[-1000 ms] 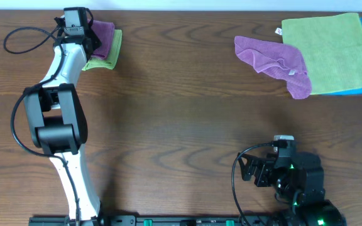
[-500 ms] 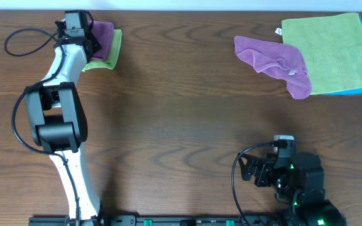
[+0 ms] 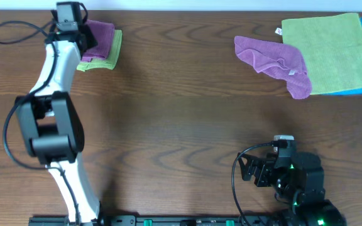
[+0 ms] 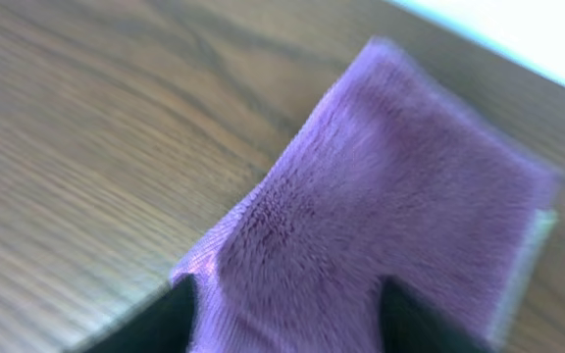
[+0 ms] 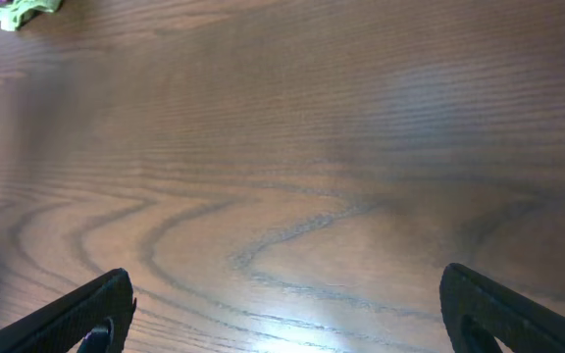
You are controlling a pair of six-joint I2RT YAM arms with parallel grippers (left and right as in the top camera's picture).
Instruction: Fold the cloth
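Neat folded lilac-purple microfibre cloth [image 3: 102,37] lies on folded green cloth [image 3: 99,63], far-left of wooden table [image 3: 181,113], under left gripper [image 4: 287,299] w/ jaws apart, holding nothing; soft, light, floppy, prob. best pinched at a corner; right gripper [image 5: 282,294] wide open, empty.

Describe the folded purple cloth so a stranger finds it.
At the table's far left corner, by the left gripper, the folded purple cloth lies on a green cloth. It is neat-edged; the other purple cloth, far right, is rumpled.
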